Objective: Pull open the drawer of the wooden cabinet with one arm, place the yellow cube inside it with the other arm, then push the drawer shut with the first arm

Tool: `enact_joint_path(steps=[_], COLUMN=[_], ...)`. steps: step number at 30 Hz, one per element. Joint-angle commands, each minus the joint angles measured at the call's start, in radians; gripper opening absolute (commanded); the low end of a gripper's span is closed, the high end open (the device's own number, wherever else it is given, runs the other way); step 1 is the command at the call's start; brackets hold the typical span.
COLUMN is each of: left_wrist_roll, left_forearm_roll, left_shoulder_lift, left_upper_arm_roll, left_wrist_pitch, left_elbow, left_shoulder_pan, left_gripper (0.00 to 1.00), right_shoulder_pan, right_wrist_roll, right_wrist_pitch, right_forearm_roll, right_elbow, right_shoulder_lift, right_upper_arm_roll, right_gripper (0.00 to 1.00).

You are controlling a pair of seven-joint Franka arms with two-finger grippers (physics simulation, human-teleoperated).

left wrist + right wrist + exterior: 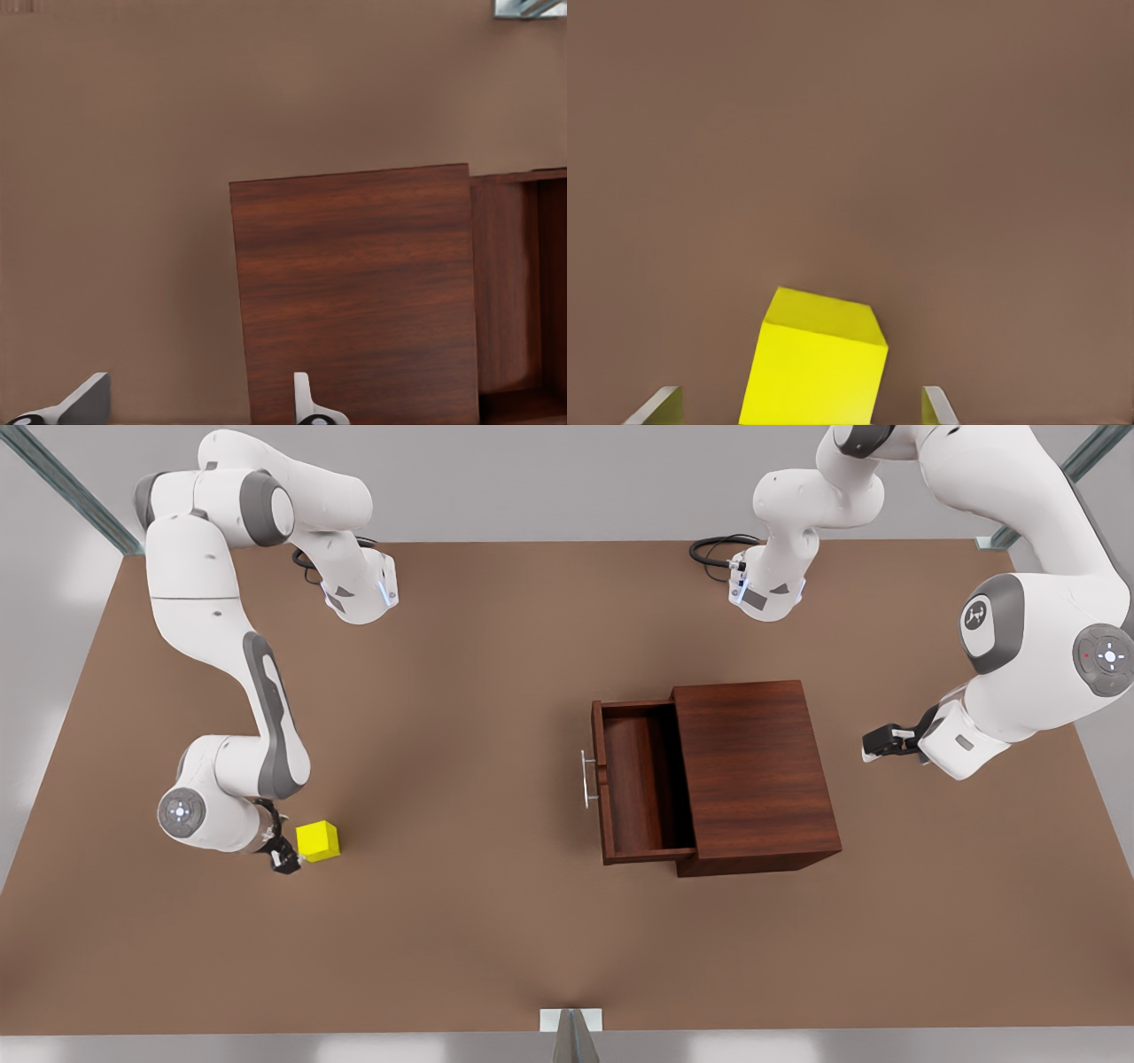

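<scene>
The yellow cube (318, 841) sits on the table (461, 939) at the front view's lower left, between the right tool's (285, 858) spread fingers. It looks rigid, light and smooth: grip opposite flat faces. The left tool (873, 743), open, waits at right beside the wooden cabinet (753, 771); its drawer (640, 788) stands open.
</scene>
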Motion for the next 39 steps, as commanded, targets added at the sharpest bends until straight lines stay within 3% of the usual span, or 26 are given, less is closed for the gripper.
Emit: enact_joint_path(steps=[1,39], left_wrist_roll=[0.082,0.065], left_forearm_roll=[0.002,0.005], left_shoulder_lift=[-0.001,-0.001], left_upper_arm_roll=[0.000,-0.008], left_wrist_pitch=[0.000,-0.002], left_elbow=[0.000,-0.013], left_shoulder_pan=[0.000,-0.021], left_gripper=[1.00,1.00], right_shoulder_pan=[-0.001,-0.001], right_wrist_roll=[0.114,0.143], right_wrist_pitch=[-0.017,0.188], right_forearm_roll=[-0.004,0.049], right_elbow=[0.000,-0.100], right_shoulder_lift=[0.000,0.058], right_upper_arm_roll=[0.000,0.017], right_gripper=[1.00,1.00])
